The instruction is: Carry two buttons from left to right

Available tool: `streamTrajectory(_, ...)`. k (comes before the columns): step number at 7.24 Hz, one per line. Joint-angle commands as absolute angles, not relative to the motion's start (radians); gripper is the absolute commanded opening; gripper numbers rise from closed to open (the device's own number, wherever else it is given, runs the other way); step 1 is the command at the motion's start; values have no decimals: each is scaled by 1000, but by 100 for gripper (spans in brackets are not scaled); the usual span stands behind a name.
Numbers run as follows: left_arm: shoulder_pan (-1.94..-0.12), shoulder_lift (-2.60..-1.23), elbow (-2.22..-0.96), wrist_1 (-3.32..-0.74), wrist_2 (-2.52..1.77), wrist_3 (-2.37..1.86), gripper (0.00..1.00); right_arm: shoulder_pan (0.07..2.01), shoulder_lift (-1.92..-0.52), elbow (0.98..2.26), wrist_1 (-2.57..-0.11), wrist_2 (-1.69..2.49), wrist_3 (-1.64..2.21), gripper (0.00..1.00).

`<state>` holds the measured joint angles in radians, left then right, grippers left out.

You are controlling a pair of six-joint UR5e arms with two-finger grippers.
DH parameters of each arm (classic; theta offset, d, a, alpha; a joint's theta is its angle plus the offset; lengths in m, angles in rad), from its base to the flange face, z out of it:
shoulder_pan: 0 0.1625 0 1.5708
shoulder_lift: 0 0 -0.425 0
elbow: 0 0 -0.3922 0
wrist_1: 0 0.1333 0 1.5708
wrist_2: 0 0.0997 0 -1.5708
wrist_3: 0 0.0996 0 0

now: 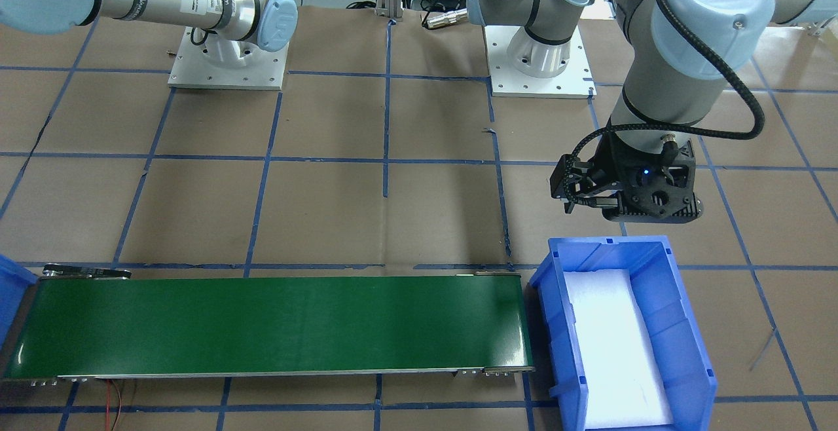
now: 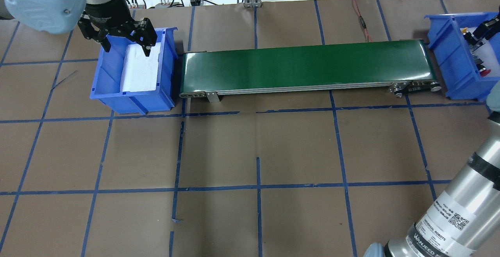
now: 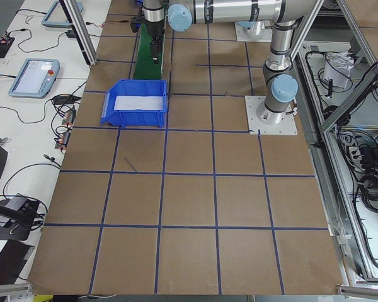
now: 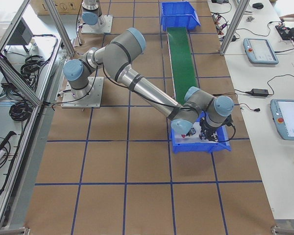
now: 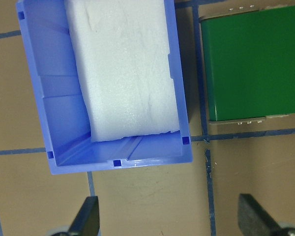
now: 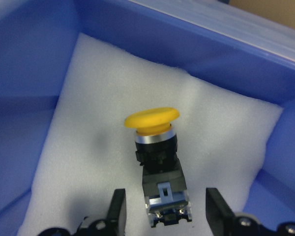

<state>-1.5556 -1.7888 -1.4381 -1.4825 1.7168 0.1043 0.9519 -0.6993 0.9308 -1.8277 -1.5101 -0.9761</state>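
The yellow button (image 6: 155, 142) lies on white foam inside the right blue bin (image 6: 29, 64), with its cap pointing away from the wrist camera. My right gripper (image 6: 167, 211) is open, one finger on each side of the button's grey-blue base with a gap on both sides. A red cap, the red button (image 2: 485, 70), shows in the same bin (image 2: 449, 54) at the overhead view's right edge. My left gripper (image 2: 127, 50) is open and empty above the left blue bin (image 2: 105, 73), which holds only white foam (image 2: 140, 69). Its fingers (image 5: 86, 216) stand wide apart.
A green conveyor belt (image 2: 304, 65) runs between the two bins, with nothing on it. The brown table (image 2: 258, 151) carries a grid of blue tape. The right arm's long link (image 2: 457, 210) crosses the near right corner. Cables lie at the far edge.
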Motion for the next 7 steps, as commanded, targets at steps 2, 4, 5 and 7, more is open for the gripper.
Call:
streamTrajectory(2, -1557, -1798, -1440, -1482, 1712, 103, 100, 951, -722, 919, -1818, -1503, -976, 64)
streamTrajectory(4, -1555, -1795, -1440, -1482, 1707, 103, 100, 959, -781, 908, -1810, -1490, -974, 64)
streamTrajectory(5, -1557, -1799, -1440, -1480, 1704, 103, 100, 968, -822, 911, -1796, -1467, -976, 64)
streamTrajectory(7, -1552, -1799, -1437, -1473, 1706, 107, 100, 1122, -883, 923, -1776, -1459, -959, 64)
